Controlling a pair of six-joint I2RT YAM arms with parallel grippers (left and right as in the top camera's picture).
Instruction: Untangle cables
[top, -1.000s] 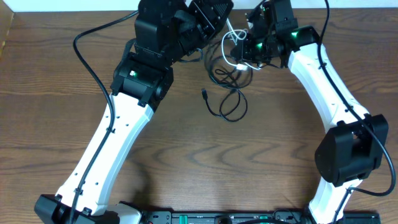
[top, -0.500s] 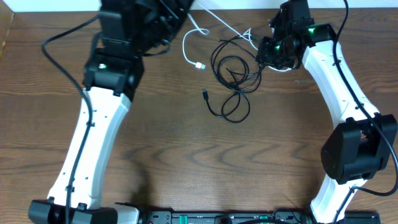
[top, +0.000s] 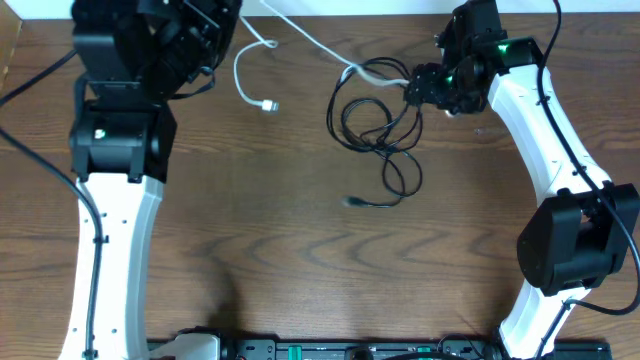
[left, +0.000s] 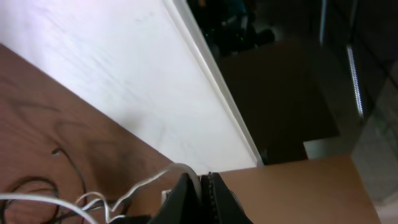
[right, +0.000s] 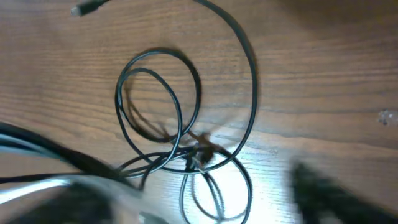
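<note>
A thin white cable (top: 310, 45) runs from my left gripper (top: 222, 18) at the far left across to the black tangle. Its free plug end (top: 270, 105) dangles above the wood. In the left wrist view that gripper (left: 202, 183) is shut on the white cable (left: 149, 180). The black cables (top: 375, 120) lie looped over each other at the back centre, with one plug end (top: 350, 201) trailing toward the front. My right gripper (top: 422, 90) hovers at the tangle's right edge. It stands open (right: 186, 196), its blurred fingers wide apart over the black loops (right: 161, 106).
The table's far edge (top: 380, 14) meets a white wall close behind the tangle. A thick black robot wire (top: 20, 85) hangs at the far left, and another (top: 600, 245) runs by the right arm's base. The arm bases stand along the front edge.
My left arm has swung far left with the white cable, drawing it out of the tangle. My right gripper has opened. The black loops shifted, one plug end sliding toward the front.
</note>
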